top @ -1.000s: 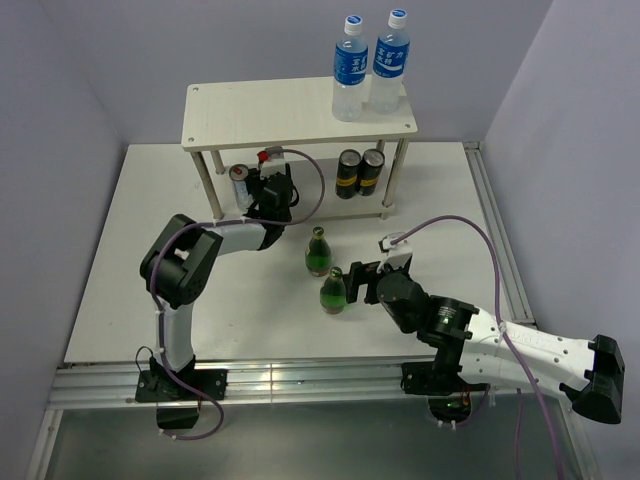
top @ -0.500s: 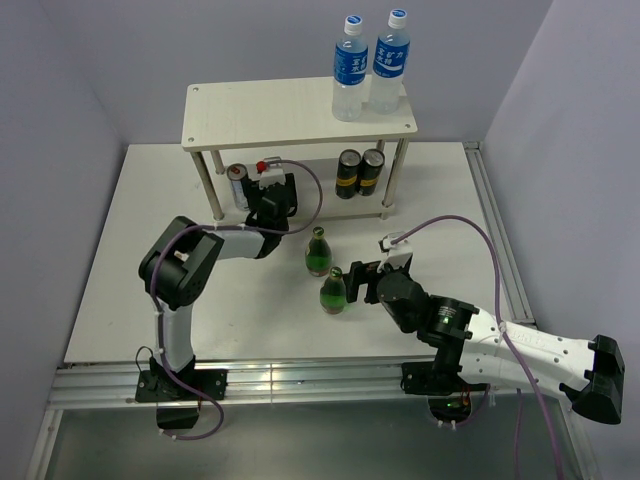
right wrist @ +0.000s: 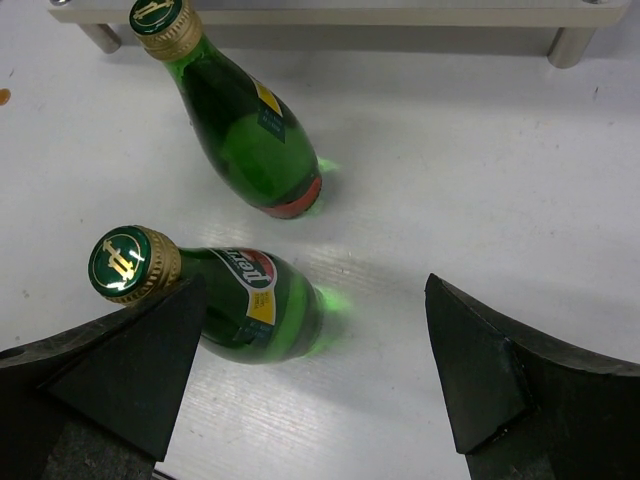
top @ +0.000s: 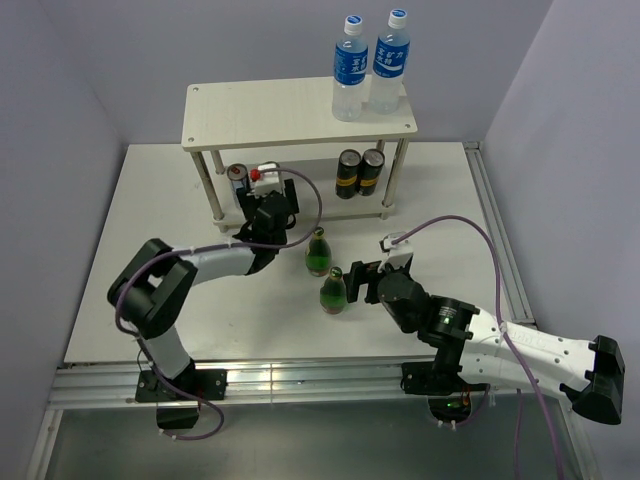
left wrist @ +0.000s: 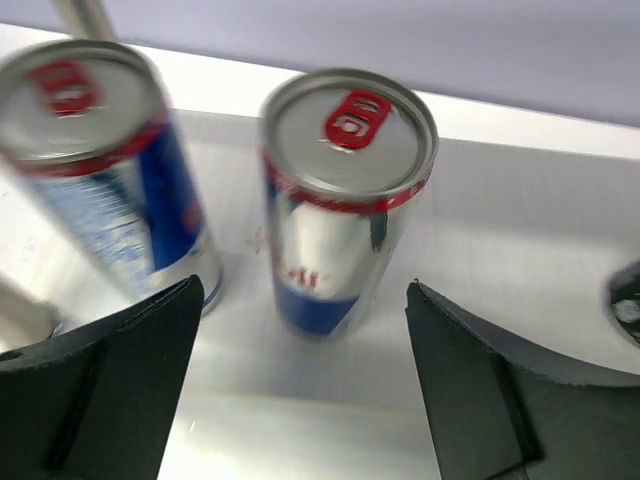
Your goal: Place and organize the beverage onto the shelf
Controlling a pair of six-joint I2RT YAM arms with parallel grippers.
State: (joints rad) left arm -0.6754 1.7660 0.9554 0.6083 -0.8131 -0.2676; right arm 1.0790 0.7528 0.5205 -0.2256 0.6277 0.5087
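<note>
left gripper (left wrist: 302, 300): wide apart, holding nothing; both black fingers (left wrist: 120, 370) clear of the can between them
can in the gap: silver-blue can (left wrist: 345, 200), red tab on top, upright, space on each side, stands on the lower board of the shelf
neighbour: second silver-blue can (left wrist: 100, 170), just beside the first, on the left of the left wrist view, upright, blurred, not touching the first
left gripper place: at the front edge of the shelf's lower tier, left half, as the top view shows
shelf (top: 270, 110): two cream boards on thin silver legs, at the far side of the worktop (top: 150, 250)
lower tier, right end: two black cans (top: 348, 173), upright, side by side and touching
top tier, right end: two water bottles (top: 349, 70), blue caps and blue labels, upright, close together
right gripper (right wrist: 312, 290): wide apart, holding nothing
nearest to it: green bottle (right wrist: 250, 305), green and gold cap, just inside the finger on the left of the right wrist view; contact cannot tell
further out: second green bottle (right wrist: 245, 130), beyond the first and closer to the shelf, apart from the right gripper
both green bottles: upright on the worktop in front of the shelf, between the two arms, near each other but not touching, neither one on the shelf
</note>
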